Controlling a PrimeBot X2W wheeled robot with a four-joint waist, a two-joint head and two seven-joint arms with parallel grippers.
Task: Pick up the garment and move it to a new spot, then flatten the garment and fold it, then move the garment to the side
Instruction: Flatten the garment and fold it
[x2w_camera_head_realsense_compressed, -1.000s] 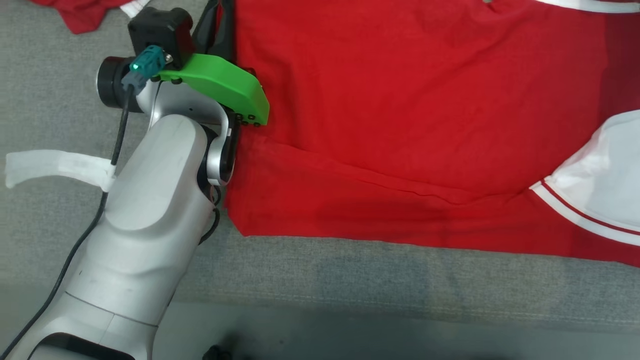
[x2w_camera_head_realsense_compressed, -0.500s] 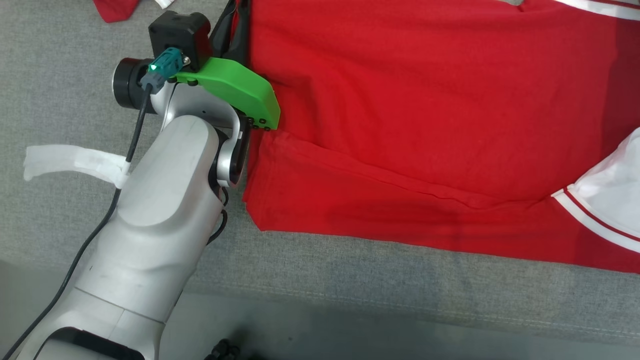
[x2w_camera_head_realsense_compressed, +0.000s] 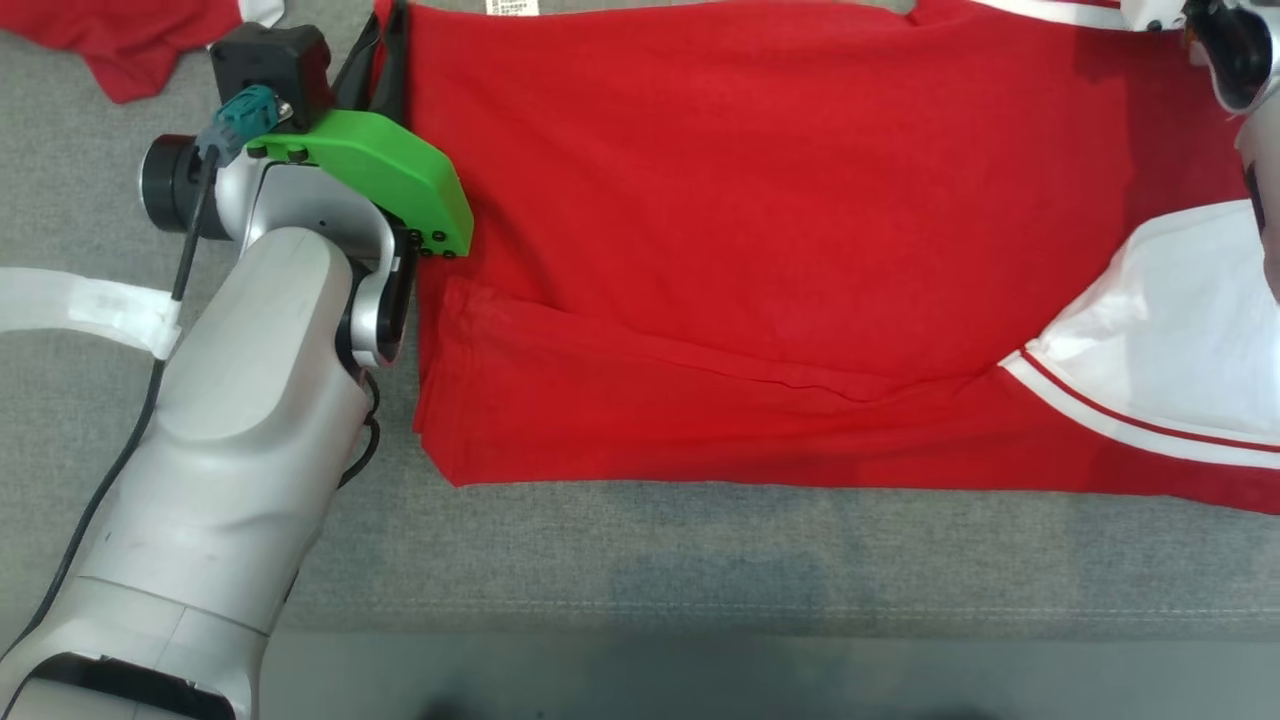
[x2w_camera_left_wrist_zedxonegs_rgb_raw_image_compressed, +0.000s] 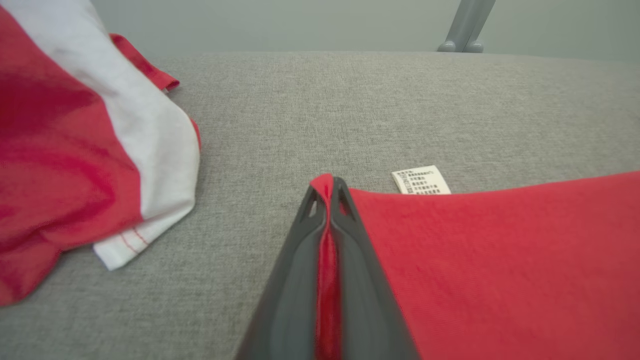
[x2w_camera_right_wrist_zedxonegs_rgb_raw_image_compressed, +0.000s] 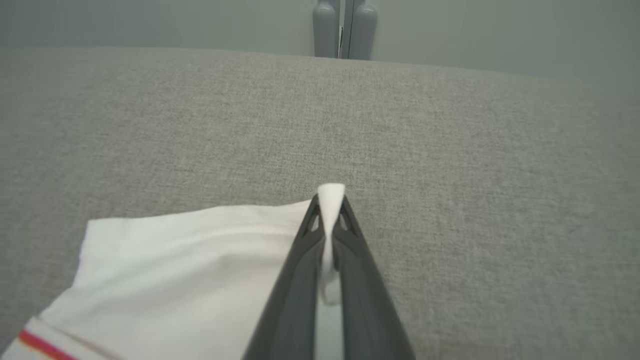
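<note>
Since a second ago your right end effector (x2w_camera_right_wrist_zedxonegs_rgb_raw_image_compressed: 330, 202) has closed: it now pinches the garment's (x2w_camera_head_realsense_compressed: 750, 200) white edge. Your left end effector (x2w_camera_left_wrist_zedxonegs_rgb_raw_image_compressed: 329, 187) stays pressed on its red corner. The garment lies spread on the grey bench (x2w_camera_head_realsense_compressed: 700, 560). Bare bench lies beyond both held edges, and a second garment (x2w_camera_left_wrist_zedxonegs_rgb_raw_image_compressed: 75, 150) sits near the left one.

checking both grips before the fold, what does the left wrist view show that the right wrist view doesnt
Left wrist view: the left gripper shut on a red corner of the garment, a white care label just beyond the hem, and another red-and-white cloth heaped to one side. Right wrist view: the right gripper shut on the garment's white section, near a red stripe. Shared: jaws closed on fabric, over the grey surface.
</note>
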